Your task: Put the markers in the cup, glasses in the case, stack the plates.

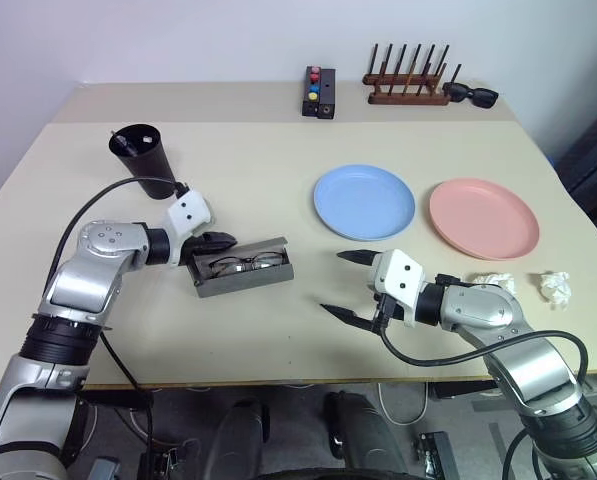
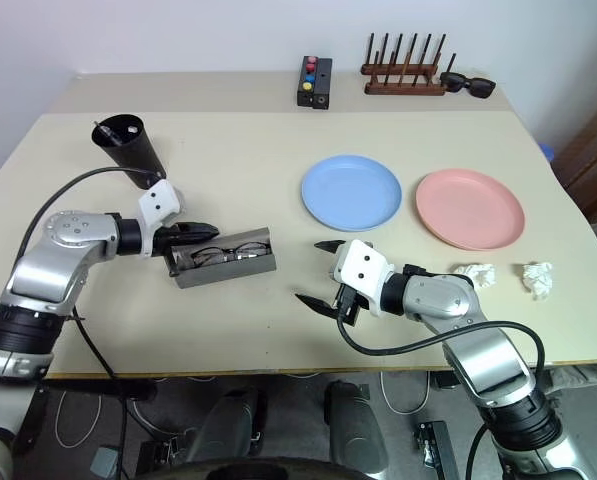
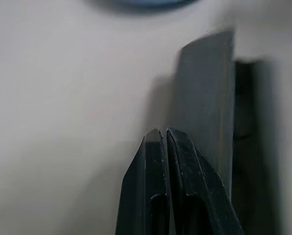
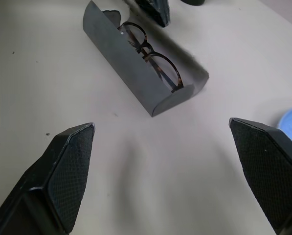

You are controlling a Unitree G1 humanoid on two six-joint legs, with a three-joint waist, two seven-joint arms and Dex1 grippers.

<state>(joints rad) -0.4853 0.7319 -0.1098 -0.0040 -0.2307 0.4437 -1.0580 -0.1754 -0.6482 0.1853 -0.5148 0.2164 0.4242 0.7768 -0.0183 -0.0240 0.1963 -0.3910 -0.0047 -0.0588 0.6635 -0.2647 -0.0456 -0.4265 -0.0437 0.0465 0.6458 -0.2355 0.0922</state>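
Hovering nearest the bench's front edge, the right tool (image 1: 350, 287) has its two black fingers spread wide with nothing between them, aimed across the bench (image 1: 278, 170) toward the case.

Two crumpled white paper wads (image 1: 553, 286) lie just right of that arm, in front of the pink plate.

Left tool (image 1: 220, 241) sits at the left end of the case (image 1: 246, 276), fingers pinched together, nothing gripped; tips are at the raised lid's edge, can't tell if touching.

Case is open, lid up, lying left of bench centre. Glasses (image 1: 240, 264) are inside it, lenses toward the front wall, dark rounded frame visible in the right wrist view.

Mid-bench right: blue plate (image 1: 364, 202) and pink plate (image 1: 483, 218) lie side by side, flat, just apart, not stacked. Blue one is closer to centre.

Mid-bench left: black cup (image 1: 145, 160) upright behind the left arm. A dark marker (image 1: 125, 146) leans inside at the rim; can't tell whether a second one is in there.

Far edge: black box with coloured buttons (image 1: 318, 92), then the wooden peg rack (image 1: 408, 85), then black sunglasses (image 1: 471, 95) just right of the rack.
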